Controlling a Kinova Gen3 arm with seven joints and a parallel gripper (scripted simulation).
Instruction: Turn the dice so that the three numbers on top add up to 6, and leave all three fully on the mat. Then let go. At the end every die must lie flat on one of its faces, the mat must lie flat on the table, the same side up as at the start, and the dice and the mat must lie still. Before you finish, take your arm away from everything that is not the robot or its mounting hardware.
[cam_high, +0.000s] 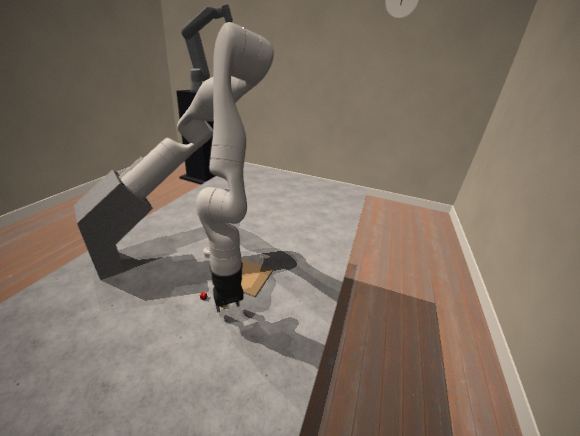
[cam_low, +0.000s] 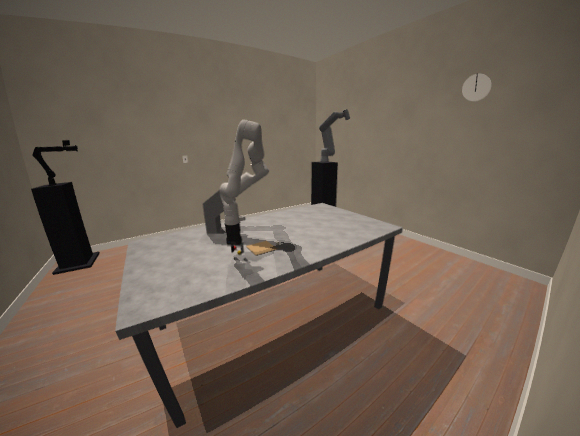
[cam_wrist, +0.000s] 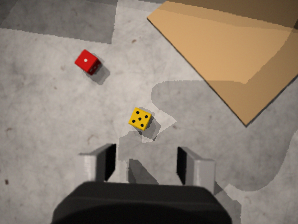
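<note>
A yellow die (cam_wrist: 140, 118) lies on the grey table, off the mat, with five pips on top. A red die (cam_wrist: 87, 62) lies further left, also off the mat, with one pip on top; it also shows in the top view (cam_high: 203, 296). The tan mat (cam_wrist: 230, 50) lies flat at the upper right of the wrist view and beside the arm in the top view (cam_high: 255, 282). My gripper (cam_wrist: 146, 158) is open and empty, pointing down just above the table, with the yellow die a little ahead of the fingers. In the top view the gripper (cam_high: 229, 302) hides the yellow die.
A small white thing shows at the arm, left of the mat; I cannot tell what it is. The arm's grey base block (cam_high: 107, 220) stands at the left. The table edge (cam_high: 335, 320) runs to the right of the mat.
</note>
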